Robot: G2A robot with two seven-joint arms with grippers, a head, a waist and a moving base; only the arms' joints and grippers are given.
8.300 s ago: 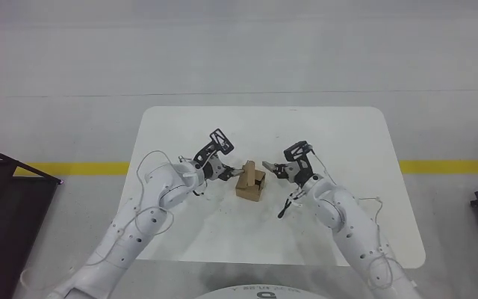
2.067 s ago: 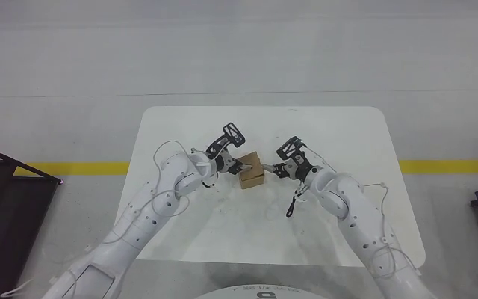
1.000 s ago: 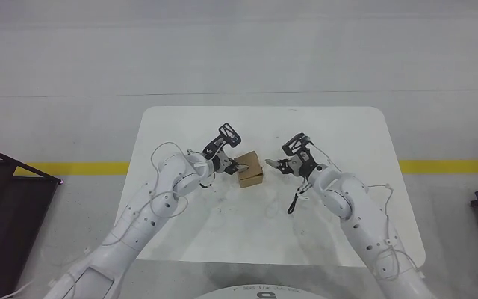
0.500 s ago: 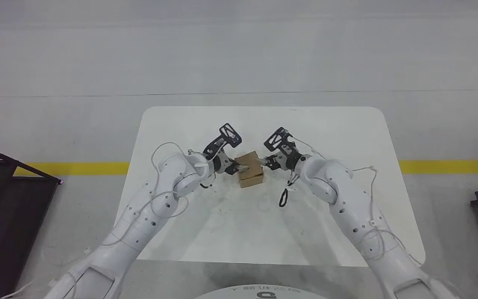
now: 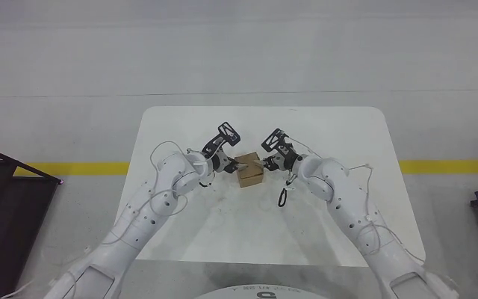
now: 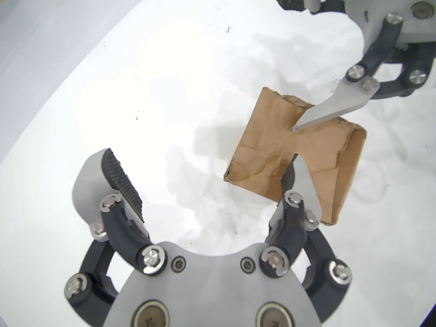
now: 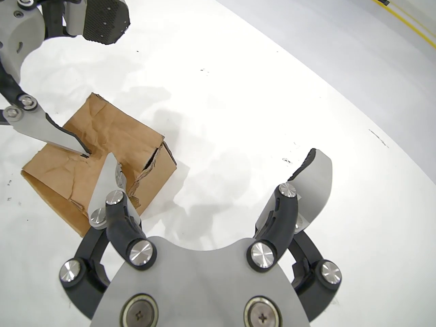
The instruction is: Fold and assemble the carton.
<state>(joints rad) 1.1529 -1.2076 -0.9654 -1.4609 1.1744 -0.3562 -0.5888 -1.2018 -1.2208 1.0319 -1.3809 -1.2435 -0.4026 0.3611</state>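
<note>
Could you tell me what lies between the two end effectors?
The carton lies between the left end effector and right end effector, clearest in the top view.

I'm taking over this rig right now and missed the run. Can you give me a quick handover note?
Left gripper: open, one fingertip pressing on top of the carton.
Right gripper: open, one fingertip on the carton's top from the opposite side.
Carton: near the middle of the table, between the grippers, not gripped.
Done: box shape formed, top flaps folded down.
Left: flaps look creased, with a gap at one corner; probably press them flat and tuck closed.
</note>
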